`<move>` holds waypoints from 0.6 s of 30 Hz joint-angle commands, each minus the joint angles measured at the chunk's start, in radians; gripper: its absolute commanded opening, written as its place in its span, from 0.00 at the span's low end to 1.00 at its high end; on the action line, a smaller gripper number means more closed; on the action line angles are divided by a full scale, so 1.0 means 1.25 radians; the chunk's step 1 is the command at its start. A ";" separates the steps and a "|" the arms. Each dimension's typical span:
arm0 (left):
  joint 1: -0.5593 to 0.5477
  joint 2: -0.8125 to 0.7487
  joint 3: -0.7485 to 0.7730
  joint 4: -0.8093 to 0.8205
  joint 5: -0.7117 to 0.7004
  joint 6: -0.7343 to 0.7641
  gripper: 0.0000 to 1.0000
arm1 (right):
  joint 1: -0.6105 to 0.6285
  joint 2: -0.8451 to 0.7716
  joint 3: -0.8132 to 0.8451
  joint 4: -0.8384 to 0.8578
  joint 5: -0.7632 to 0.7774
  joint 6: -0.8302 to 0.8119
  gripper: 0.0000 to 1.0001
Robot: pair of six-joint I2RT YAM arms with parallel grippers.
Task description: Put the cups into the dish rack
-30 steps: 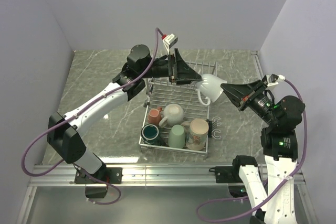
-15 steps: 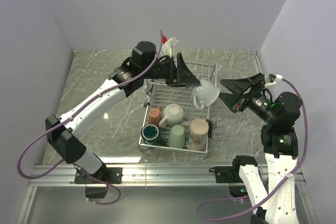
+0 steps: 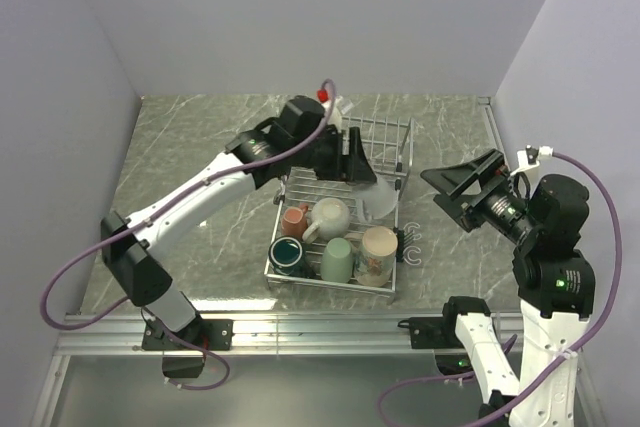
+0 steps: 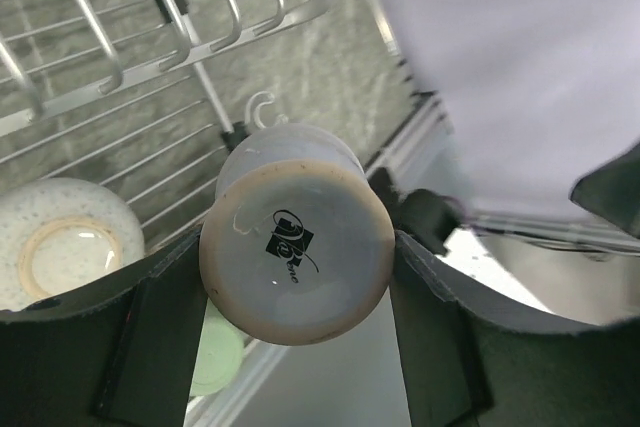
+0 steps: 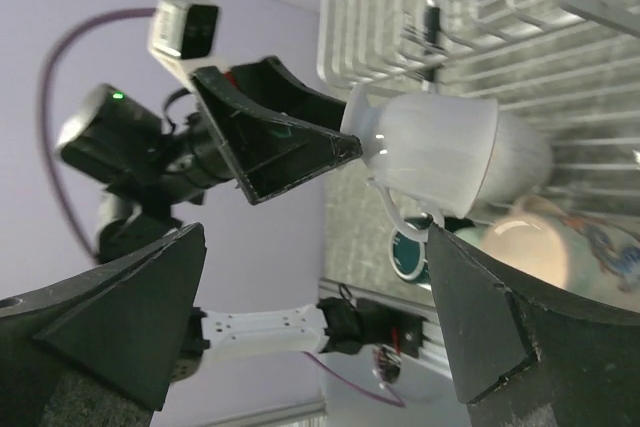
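Note:
My left gripper (image 3: 364, 173) is shut on a pale blue cup (image 3: 383, 197), held by its base (image 4: 295, 250) over the right side of the silver wire dish rack (image 3: 300, 172). The cup lies sideways with its handle hanging down (image 5: 440, 157). Five cups sit in the rack's front part: salmon-red (image 3: 295, 219), cream-white (image 3: 331, 215), dark teal (image 3: 287, 253), light green (image 3: 337, 260) and tan (image 3: 378, 255). My right gripper (image 3: 433, 187) stands open to the right of the rack, apart from the cup, with nothing between its fingers (image 5: 130, 317).
The rack's upright slotted section (image 3: 385, 132) stands at its far end. Two small white hooks (image 3: 412, 243) lie on the marble table just right of the rack. Pale lavender walls close in the back and both sides.
My right gripper has opened, let go of the pale blue cup and drawn back to the right. My left gripper has carried the cup lower and nearer, over the rack.

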 commanded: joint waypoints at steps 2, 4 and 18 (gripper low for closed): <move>-0.072 0.049 0.134 -0.049 -0.151 0.098 0.00 | 0.000 -0.024 -0.014 -0.058 0.021 -0.043 0.98; -0.091 0.076 0.184 -0.092 -0.254 0.122 0.00 | -0.001 -0.032 -0.021 -0.066 0.021 -0.042 0.98; -0.164 0.161 0.263 -0.147 -0.468 0.282 0.00 | 0.000 -0.059 -0.054 -0.099 0.028 -0.052 0.97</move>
